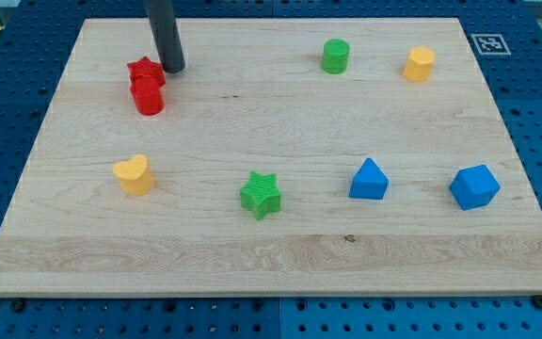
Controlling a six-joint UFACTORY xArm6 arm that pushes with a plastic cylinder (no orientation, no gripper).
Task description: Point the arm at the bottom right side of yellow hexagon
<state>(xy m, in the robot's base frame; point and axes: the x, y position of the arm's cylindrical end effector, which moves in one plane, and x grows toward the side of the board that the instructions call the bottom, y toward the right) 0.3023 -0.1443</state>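
The yellow hexagon [420,64] sits near the view's top right of the wooden board [271,245]. My tip [174,70] rests on the board at the view's top left, far left of the yellow hexagon. It stands just right of the red star [145,72], close to or touching it. A red cylinder [148,96] sits directly below the red star, touching it.
A green cylinder [336,56] stands left of the yellow hexagon. A yellow heart [135,174] lies at the left. A green star [261,194] is at bottom centre. A blue triangle block [369,179] and a blue cube [474,186] lie at the lower right.
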